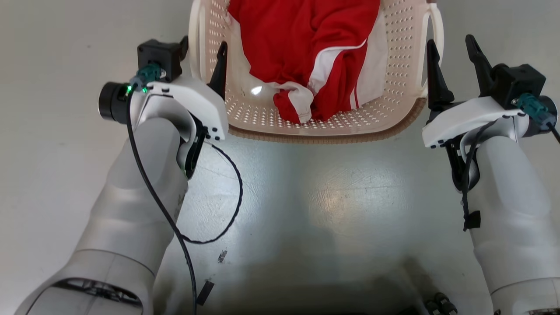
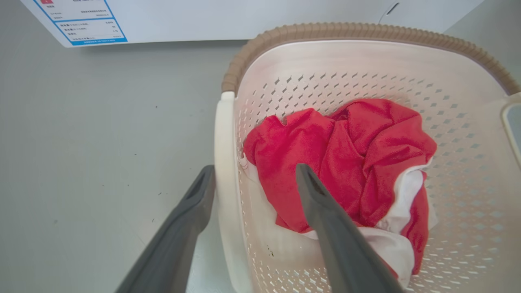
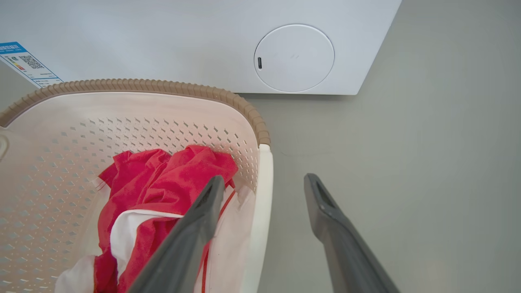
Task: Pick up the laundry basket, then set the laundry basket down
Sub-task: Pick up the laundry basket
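Pale forearms [image 1: 140, 197] frame the head view as the robot reaches for the laundry basket [image 1: 323, 138], which appears to rest on the grey floor [image 1: 328, 210], though its base is out of sight. A white washer [image 3: 163, 32] stands just beyond the basket, cropped at the top, with the print on its label [image 2: 89, 28] too small to read. Inside the basket lies a red-and-white garment [image 1: 306, 43]. The basket's far end is cut off in the head view.

The left gripper [image 2: 255, 171] straddles the basket's left handle [image 2: 224, 134], one finger inside the basket wall and one outside, spread apart and clamped on nothing. The right gripper [image 3: 264, 180] does the same at the right handle [image 3: 262, 228].

By this reading both arms are placed but neither grasp is closed, so the lift and the setting-down both remain. In the head view, the left gripper's outer finger is largely hidden behind its wrist housing.
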